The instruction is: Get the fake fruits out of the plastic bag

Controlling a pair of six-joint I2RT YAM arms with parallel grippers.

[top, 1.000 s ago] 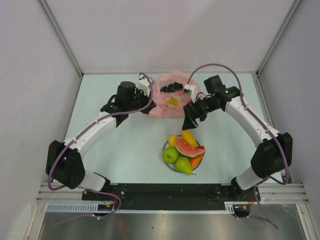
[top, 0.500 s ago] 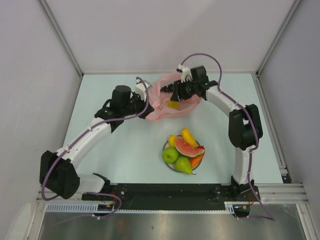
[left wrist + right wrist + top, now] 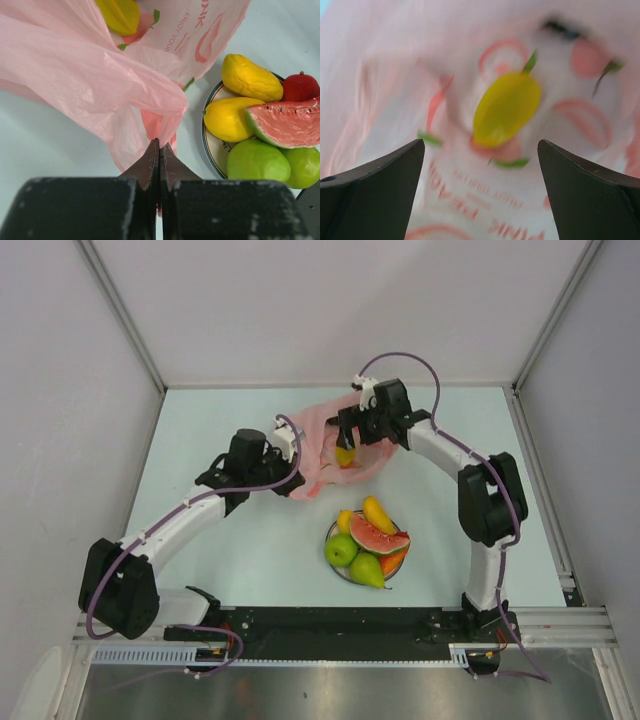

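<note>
Pale tabletop (image 3: 230, 560). My left gripper (image 3: 159, 150) pinches one plastic bag (image 3: 90, 75), toward far edge; right gripper (image 3: 480, 145) spread over one yellow fruit (image 3: 506, 107) inside. Plate (image 3: 212, 145): two mangoes (image 3: 250, 77), one watermelon slice (image 3: 285, 120), two green fruits (image 3: 257, 160).

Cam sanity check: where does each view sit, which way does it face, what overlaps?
Top external: above and behind the bases, looking down on the table; both arms show.
Left wrist: on the left arm, looking along the left gripper, shut on the plastic bag, toward the plate.
Right wrist: on the right arm, looking past the open right gripper into the bag at a yellow fruit.
Shared: both wrist views show that fruit.
</note>
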